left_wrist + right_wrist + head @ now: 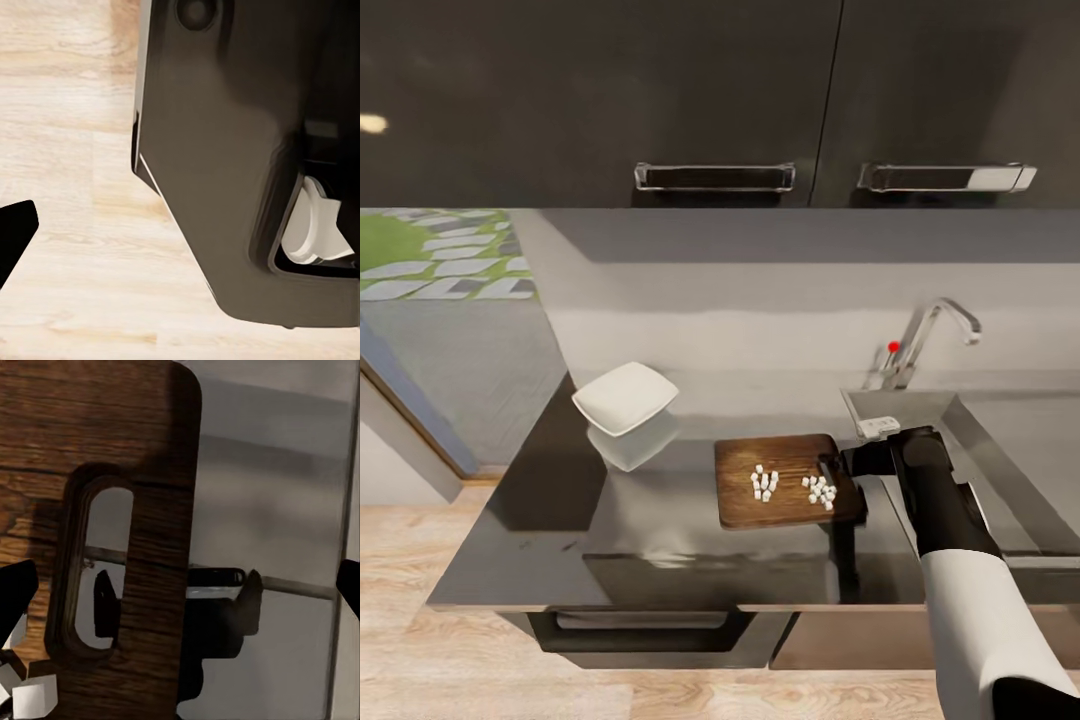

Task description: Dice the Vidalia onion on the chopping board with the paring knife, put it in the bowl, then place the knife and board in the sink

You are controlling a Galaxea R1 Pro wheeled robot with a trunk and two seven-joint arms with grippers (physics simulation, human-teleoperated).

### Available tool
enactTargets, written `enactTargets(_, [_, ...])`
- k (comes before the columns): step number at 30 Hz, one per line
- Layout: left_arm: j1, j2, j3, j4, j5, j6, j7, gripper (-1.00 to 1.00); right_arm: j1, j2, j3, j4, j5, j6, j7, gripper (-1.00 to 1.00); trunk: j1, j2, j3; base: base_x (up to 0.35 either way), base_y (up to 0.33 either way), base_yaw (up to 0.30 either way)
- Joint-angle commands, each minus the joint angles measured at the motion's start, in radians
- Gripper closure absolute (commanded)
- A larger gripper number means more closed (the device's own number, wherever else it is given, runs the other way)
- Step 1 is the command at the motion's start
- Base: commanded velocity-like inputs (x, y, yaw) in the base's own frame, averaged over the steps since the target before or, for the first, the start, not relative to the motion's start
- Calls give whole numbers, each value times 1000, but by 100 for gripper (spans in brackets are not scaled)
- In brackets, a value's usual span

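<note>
The dark wooden chopping board [788, 480] lies on the grey countertop [650, 530], just left of the sink [1000, 440]. Two clusters of small pale diced onion pieces [765, 484] rest on it, one mid-board and one nearer its right end. My right gripper [842, 462] hovers open over the board's right edge. In the right wrist view its fingertips [15, 592] stand wide apart above the board's handle slot [97, 577], holding nothing, with onion cubes [30, 694] at the corner. The white bowl [625, 397] sits at the back left. I cannot make out the paring knife.
The chrome faucet [938, 330] with its red knob [894, 347] rises behind the sink. Dark upper cabinets [710, 100] hang overhead. The left wrist view looks down on wooden floor [67, 150] and my dark base [225, 150], with one left fingertip [15, 232] at each side edge.
</note>
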Motion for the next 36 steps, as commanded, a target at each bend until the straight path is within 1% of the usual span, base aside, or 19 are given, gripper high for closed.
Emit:
enactTargets(1, [-2, -1, -8, 5, 11, -7, -7, -100, -1, -1, -1, -1, 11, 2, 10, -100, 1, -2, -3, 37, -37, 0])
enactTargets(6, [-2, -1, -8, 5, 11, -7, -7, -100, -1, -3, -1, -1, 11, 2, 10, -100, 1, -2, -12, 6, -68, 0])
enactTargets(36, [-2, -1, -8, 5, 11, -7, -7, -100, -1, 1, 2, -1, 11, 2, 6, -100, 1, -2, -60, 0, 4, 0])
